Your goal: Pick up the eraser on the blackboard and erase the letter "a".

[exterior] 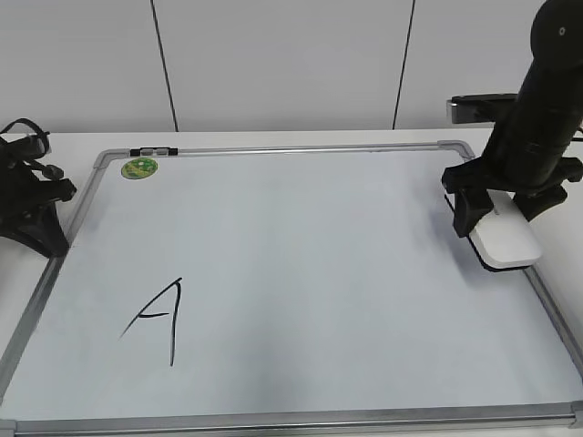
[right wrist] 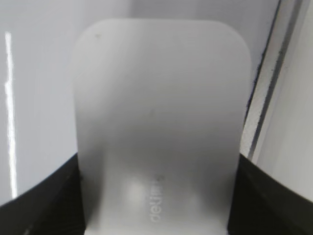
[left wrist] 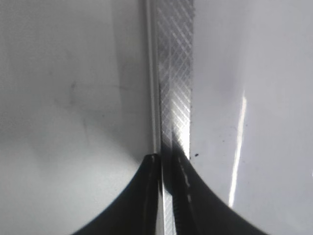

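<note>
The blackboard point(exterior: 319, 237) is a white dry-erase board with a silver frame, lying flat on the table. The white eraser point(exterior: 506, 241) is held in the air above the board's right edge. My right gripper point(exterior: 498, 211) straddles it from above, one finger against each long side. In the right wrist view the eraser point(right wrist: 161, 112) fills the gap between the fingers point(right wrist: 159, 196), grey lettering up. No lowercase letter "a" shows in any view; only a capital "A" point(exterior: 162, 314) is drawn at the lower left. My left gripper point(left wrist: 168, 159) is shut and empty over the board's left frame point(left wrist: 176, 73).
A round green magnet point(exterior: 139, 167) sits at the board's top left corner. A small black and silver clip point(exterior: 153, 149) lies on the top frame. The left arm point(exterior: 32, 196) rests off the board's left edge. A white wall stands behind the table.
</note>
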